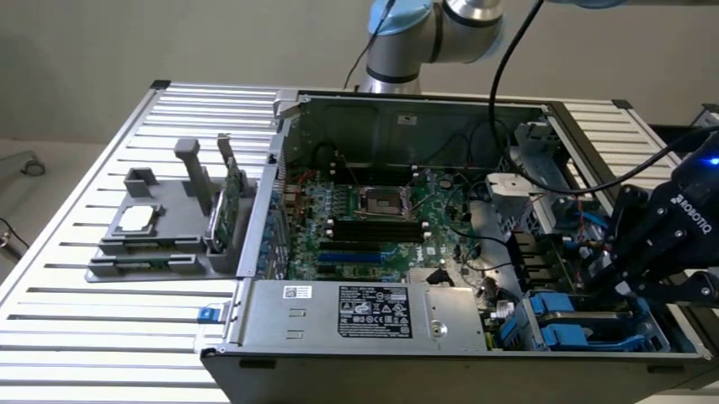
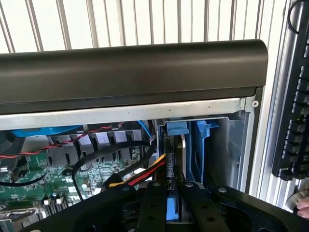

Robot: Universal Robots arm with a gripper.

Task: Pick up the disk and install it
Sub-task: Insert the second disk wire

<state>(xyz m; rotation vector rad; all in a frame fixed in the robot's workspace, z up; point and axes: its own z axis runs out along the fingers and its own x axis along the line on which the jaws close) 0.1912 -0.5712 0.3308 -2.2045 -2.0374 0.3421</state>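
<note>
Down at the drive bay corner of the open computer case (image 1: 450, 252), on the exterior view's right, the black tool (image 1: 657, 252) reaches into the chassis from above. Its fingers (image 2: 152, 205) stand narrowly apart and clamp a thin blue-edged piece between them, which reads as the disk (image 2: 173, 209) held on edge in its blue carrier; only a narrow strip of it shows, so the metal body and label cannot be made out. Just ahead of the tool in the wrist view sits the blue drive cage (image 2: 193, 145) against the grey case wall, and the held disk lines up close to it, though whether it is already seated in the slot cannot be told. A bundle of red, yellow and black cables (image 2: 140, 171) runs right beside the tool, ending near the disk's edge. Farther from the tool, the green motherboard (image 1: 371, 210) fills the middle of the case, and the grey power supply (image 1: 359, 311) with its white label lies along the near side. Well away from the tool, on the slatted bench (image 1: 101, 320), a grey holder (image 1: 157, 227) carries a small silver chip (image 1: 137, 219) and an upright green card (image 1: 232, 202). A black keyboard (image 2: 294, 116) lies beyond the case wall.
</note>
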